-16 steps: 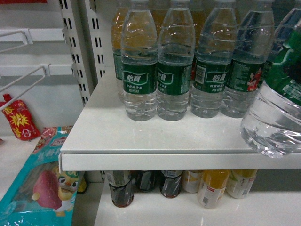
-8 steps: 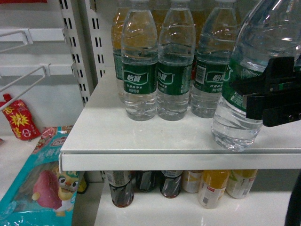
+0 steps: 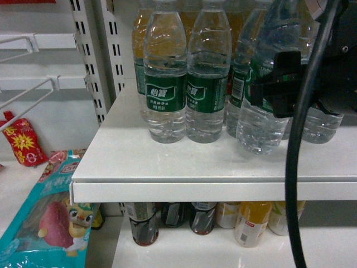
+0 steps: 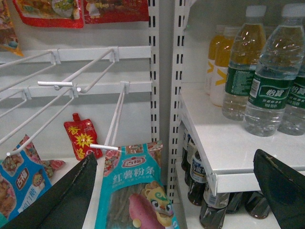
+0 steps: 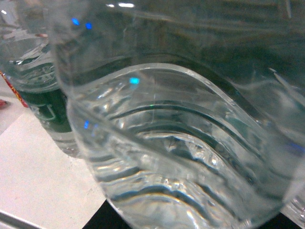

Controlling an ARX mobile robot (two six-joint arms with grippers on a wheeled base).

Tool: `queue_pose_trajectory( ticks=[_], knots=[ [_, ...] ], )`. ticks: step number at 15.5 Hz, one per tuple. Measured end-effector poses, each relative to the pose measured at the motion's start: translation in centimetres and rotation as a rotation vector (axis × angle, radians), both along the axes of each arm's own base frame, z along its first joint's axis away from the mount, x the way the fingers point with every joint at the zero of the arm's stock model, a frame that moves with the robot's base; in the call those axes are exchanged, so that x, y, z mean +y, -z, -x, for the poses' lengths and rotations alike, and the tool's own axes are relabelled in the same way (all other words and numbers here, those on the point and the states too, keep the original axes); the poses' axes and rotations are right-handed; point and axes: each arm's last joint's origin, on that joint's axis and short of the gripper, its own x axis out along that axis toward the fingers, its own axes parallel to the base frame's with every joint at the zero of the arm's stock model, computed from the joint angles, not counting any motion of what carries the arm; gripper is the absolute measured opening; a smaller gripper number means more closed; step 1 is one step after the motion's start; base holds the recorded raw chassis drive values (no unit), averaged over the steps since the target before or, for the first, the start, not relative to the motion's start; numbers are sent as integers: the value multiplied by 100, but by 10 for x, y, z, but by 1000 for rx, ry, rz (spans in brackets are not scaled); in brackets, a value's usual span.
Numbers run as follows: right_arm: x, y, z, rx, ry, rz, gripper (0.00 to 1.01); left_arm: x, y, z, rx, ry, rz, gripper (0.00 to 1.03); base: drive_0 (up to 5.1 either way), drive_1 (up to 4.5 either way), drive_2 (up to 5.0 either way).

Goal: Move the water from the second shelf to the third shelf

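One water bottle [image 3: 261, 120] is clamped at its label band by the right end effector [image 3: 279, 85], tilted, its base at or just above the white shelf [image 3: 167, 162] beside the standing row of bottles [image 3: 187, 84]. Whether the base touches is hard to tell. To place it well, bring it upright first, settle the base flat and clear of the neighbours, then let go. The left end effector [image 4: 176, 191] hangs spread wide, holding nothing, near the snack packets [image 4: 136, 191].
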Motion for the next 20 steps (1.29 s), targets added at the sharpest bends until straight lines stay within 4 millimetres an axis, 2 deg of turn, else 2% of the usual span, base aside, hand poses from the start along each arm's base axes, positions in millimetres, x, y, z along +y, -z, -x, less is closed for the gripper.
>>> queue_pose_trajectory(
  ticks=[2, 6, 20],
  knots=[
    [3, 0, -10, 19, 8, 9, 36, 0, 0, 0, 0, 0, 0, 98, 0, 0, 0],
    [9, 5, -18, 63, -5, 28, 36, 0, 0, 0, 0, 0, 0, 98, 0, 0, 0],
    [6, 8, -20, 78, 8, 45, 36, 0, 0, 0, 0, 0, 0, 98, 0, 0, 0]
  ],
)
